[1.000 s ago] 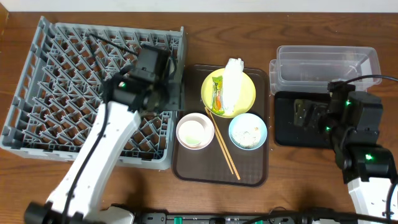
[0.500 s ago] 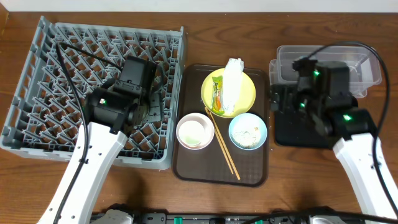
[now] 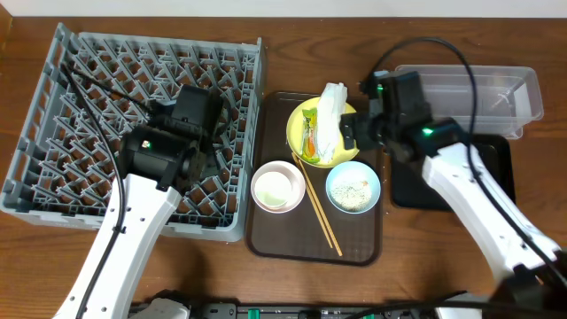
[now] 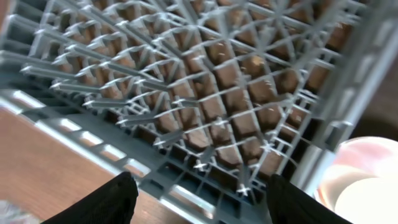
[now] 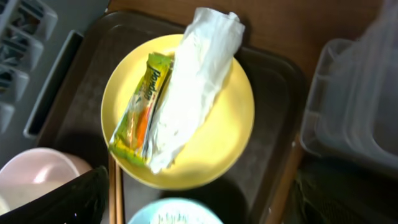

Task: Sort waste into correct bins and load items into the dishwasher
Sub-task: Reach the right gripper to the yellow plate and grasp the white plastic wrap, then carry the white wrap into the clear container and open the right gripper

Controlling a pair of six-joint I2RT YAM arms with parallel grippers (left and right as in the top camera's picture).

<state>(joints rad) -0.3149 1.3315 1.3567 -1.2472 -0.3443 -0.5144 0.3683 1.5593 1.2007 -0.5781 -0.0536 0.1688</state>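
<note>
left arm (image 3: pixel 133 230) and right arm (image 3: pixel 483 199): white tubular shells, boxy black wrist housings (image 3: pixel 197 111) each with a green light (image 3: pixel 149 140), thin black cables (image 3: pixel 443 42), blunt black fingertips (image 4: pixel 106 202)

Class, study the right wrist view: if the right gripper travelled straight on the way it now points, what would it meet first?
Probably the crumpled white paper napkin lying on the round yellow plate, beside the green-and-orange wrapper; the open right gripper aims at it, though depth is unclear.

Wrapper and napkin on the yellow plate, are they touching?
Touching. The right wrist view shows the wrapper lying flush against the napkin along its left edge on the yellow plate, with no plate visible between them.
</note>
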